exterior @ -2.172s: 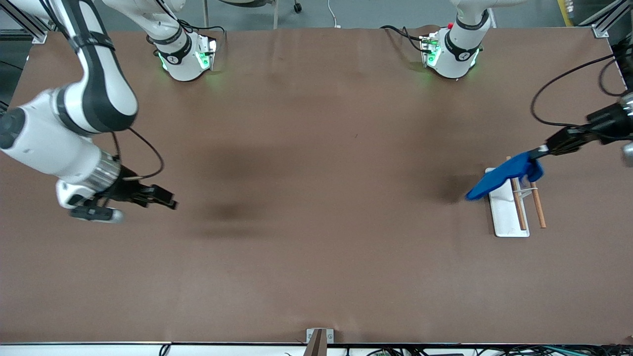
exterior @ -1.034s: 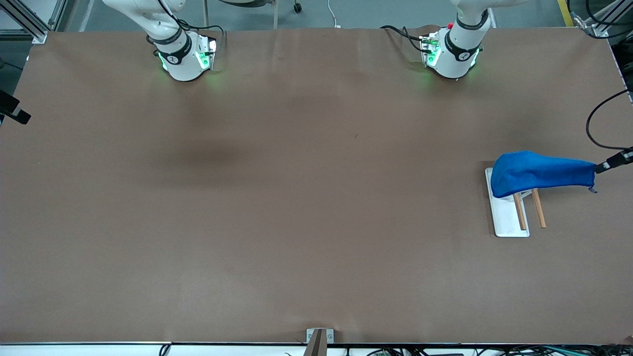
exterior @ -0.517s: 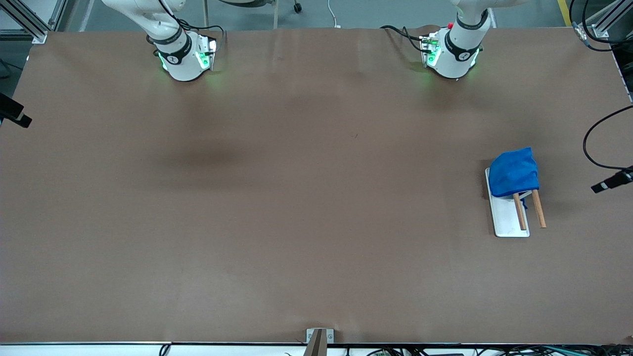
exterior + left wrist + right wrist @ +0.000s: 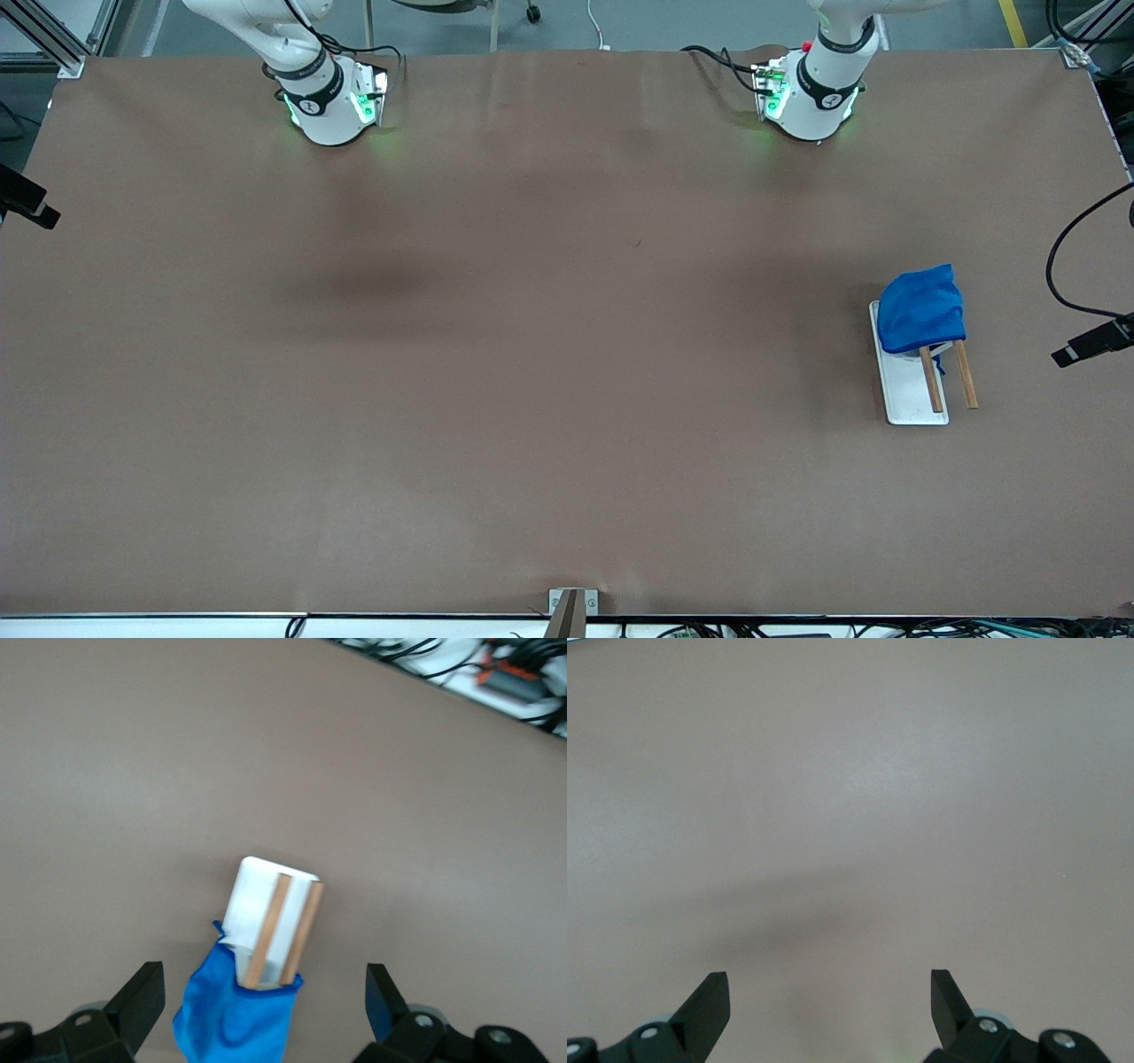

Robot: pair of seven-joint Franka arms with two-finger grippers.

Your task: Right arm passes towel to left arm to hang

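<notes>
Well apart, both hands (image 4: 264, 1001) (image 4: 830, 1005) hover open above table (image 4: 532, 354).

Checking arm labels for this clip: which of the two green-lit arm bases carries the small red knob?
The left arm's base, nearest the rack end where the towel hangs over the wooden rails. A red knob sits at its top edge; the right arm's base shows none.

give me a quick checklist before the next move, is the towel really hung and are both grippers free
1. Towel draped over the rack's wooden bars: ok.
2. Left gripper open, holding nothing: ok.
3. Left gripper apart from towel: ok.
4. Right gripper open, over bare table: ok.
5. Rack's white base flat on table: ok.
6. Towel hanging evenly on both sides: cannot tell.
</notes>
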